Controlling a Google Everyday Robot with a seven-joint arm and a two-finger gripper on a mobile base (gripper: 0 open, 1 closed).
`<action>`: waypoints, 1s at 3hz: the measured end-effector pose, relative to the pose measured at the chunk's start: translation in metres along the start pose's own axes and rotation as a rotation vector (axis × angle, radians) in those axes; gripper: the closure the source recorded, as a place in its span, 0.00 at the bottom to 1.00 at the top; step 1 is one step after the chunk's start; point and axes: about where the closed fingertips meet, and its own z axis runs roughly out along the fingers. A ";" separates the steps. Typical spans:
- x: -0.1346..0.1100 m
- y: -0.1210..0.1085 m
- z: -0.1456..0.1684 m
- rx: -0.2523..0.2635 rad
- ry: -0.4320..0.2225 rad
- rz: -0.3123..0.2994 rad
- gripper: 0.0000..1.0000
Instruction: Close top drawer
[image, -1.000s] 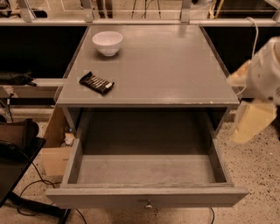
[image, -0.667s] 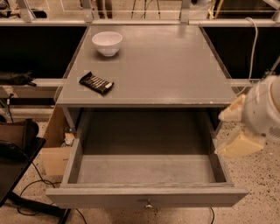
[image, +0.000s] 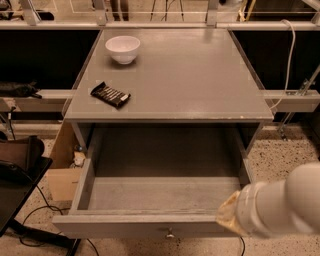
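The top drawer (image: 125, 227) is a wide grey drawer pulled far out from under the grey cabinet top (image: 200, 75). Its inside (image: 160, 195) is bare. A small round metal knob (image: 170, 233) sits mid-front at the bottom edge of the view. My white arm (image: 285, 207) comes in from the lower right. My gripper (image: 227, 218) is at its tan end, over the right part of the drawer's front panel. I cannot tell whether it touches the panel.
A white bowl (image: 122, 48) and a dark snack bar (image: 110, 94) lie on the cabinet top. A cardboard box (image: 62, 180) and dark gear (image: 20, 160) with cables stand on the floor at left. A white cable (image: 290, 55) hangs at right.
My arm has moved down and toward the camera, from beside the cabinet's right edge to the front right corner of the open drawer. The drawer has not moved.
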 end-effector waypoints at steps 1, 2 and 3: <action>0.044 0.049 0.083 -0.081 0.017 0.064 1.00; 0.092 0.088 0.143 -0.122 0.035 0.123 1.00; 0.108 0.089 0.181 -0.104 0.016 0.159 1.00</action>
